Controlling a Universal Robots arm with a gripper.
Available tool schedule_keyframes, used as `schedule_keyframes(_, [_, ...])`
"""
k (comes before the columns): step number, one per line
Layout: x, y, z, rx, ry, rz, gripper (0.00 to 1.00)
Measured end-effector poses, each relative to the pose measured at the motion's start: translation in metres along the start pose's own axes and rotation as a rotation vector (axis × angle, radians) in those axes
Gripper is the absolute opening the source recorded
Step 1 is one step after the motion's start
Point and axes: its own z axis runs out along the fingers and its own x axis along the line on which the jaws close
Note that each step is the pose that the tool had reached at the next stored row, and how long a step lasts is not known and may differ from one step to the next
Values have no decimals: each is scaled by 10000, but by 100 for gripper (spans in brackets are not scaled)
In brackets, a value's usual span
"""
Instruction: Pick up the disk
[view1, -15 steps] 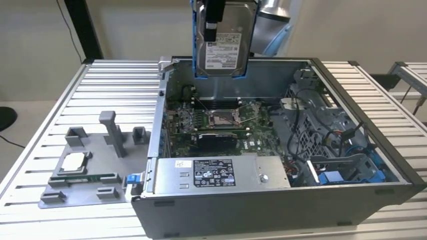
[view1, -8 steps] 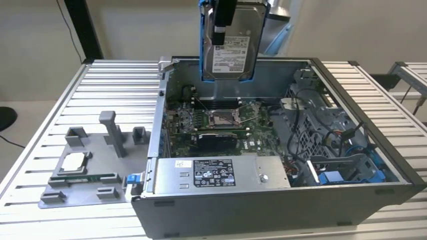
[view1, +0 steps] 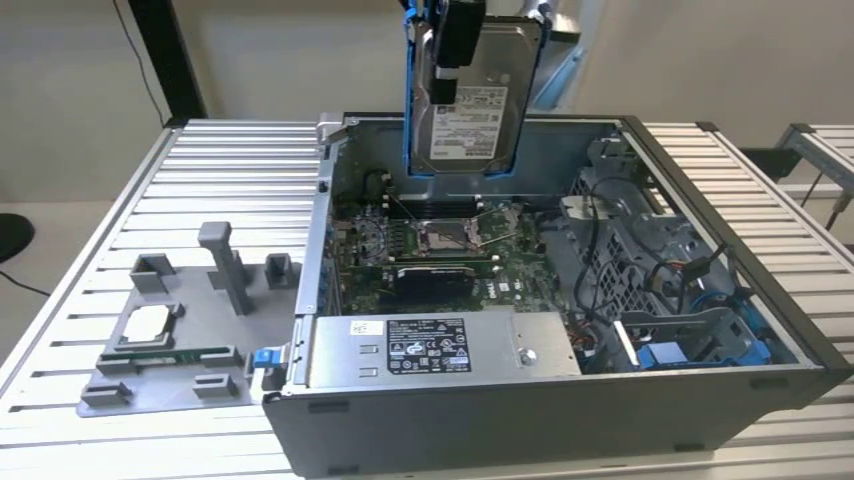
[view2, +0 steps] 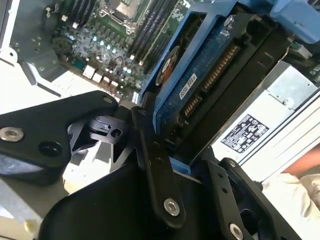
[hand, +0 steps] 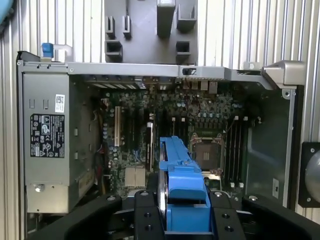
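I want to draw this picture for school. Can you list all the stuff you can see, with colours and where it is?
disk: one, silver-grey with a white label and blue bracket, held upright in the air above the open computer case
computer case: one, grey, lying open on the table
motherboard: one, green, on the floor of the case
power supply: one, grey box with a black label, at the near side of the case in the exterior view
grey holder tray: one, on the table at the exterior view's left
table: one, ribbed silver metal
tool: one, black, clamped on the disk's blue bracket
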Motion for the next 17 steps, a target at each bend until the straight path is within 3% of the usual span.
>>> schedule_keyframes(17, [414,-104,42,1,-1,26,0])
